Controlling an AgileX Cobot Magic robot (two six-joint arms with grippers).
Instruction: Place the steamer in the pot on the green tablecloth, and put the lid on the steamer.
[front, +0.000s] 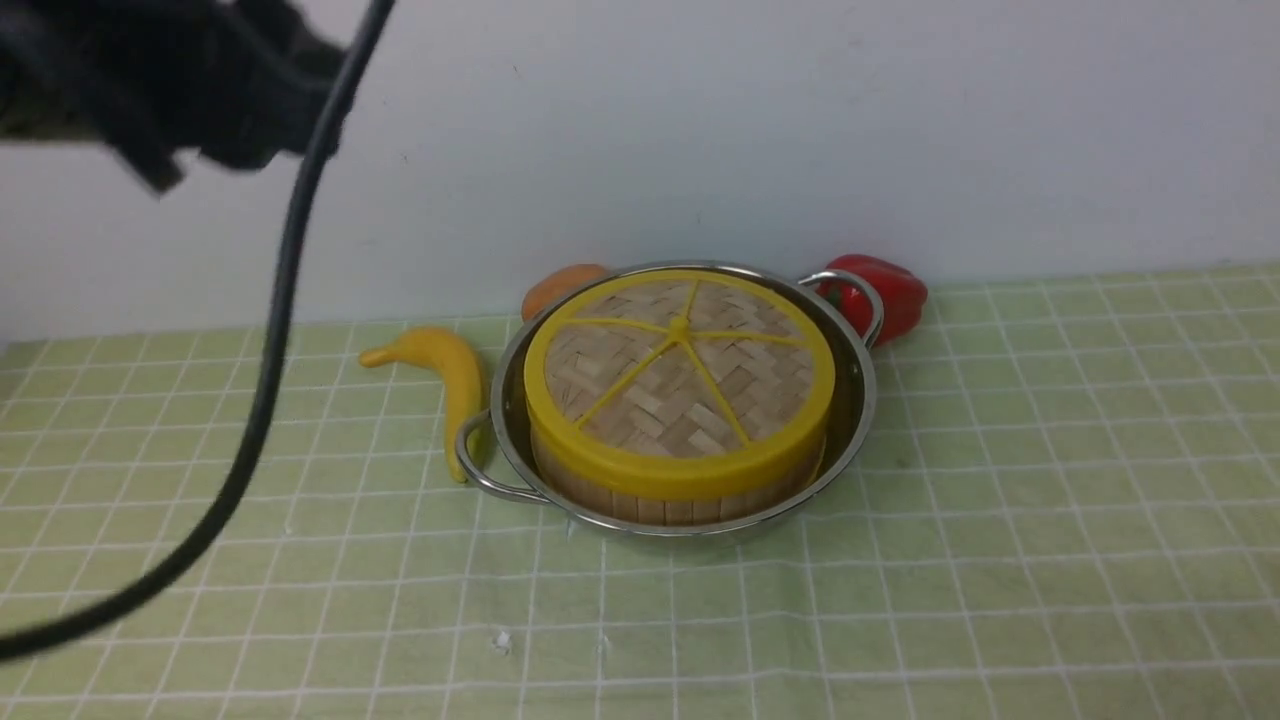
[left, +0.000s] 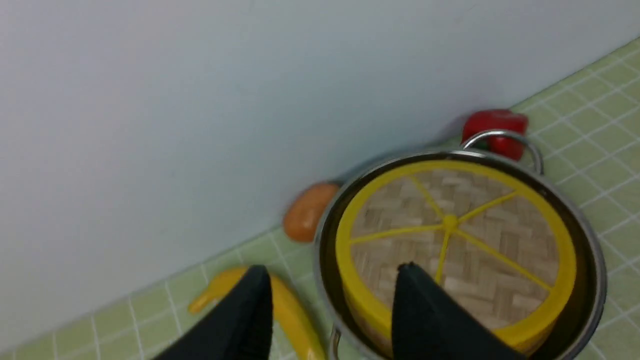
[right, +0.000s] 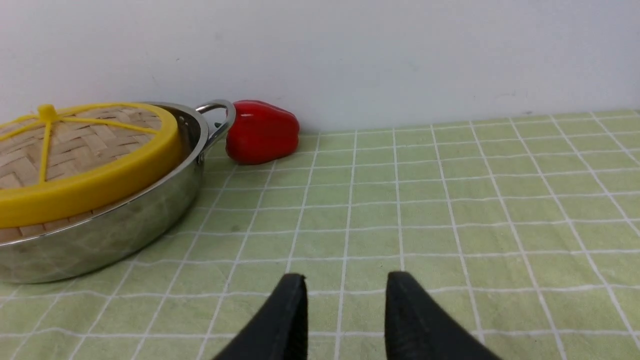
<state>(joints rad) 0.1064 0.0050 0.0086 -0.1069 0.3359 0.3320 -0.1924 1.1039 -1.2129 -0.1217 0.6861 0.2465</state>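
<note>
My left gripper (left: 330, 280): jaws apart, empty, raised high, left of pot | woven bamboo yellow-rimmed lid (front: 678, 375) on slatted bamboo steamer (front: 650, 497) inside shiny steel pot (front: 860, 400), pale green grid tablecloth (front: 1000, 560) | my right gripper (right: 345, 290): jaws apart, empty, pot left of it

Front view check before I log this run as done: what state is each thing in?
pot: upright on the green tablecloth, holding the steamer.
steamer: seated in the pot, covered.
lid: resting on the steamer.
left gripper: open, empty, high up, left of the pot.
right gripper: open, empty, above the cloth.
</note>
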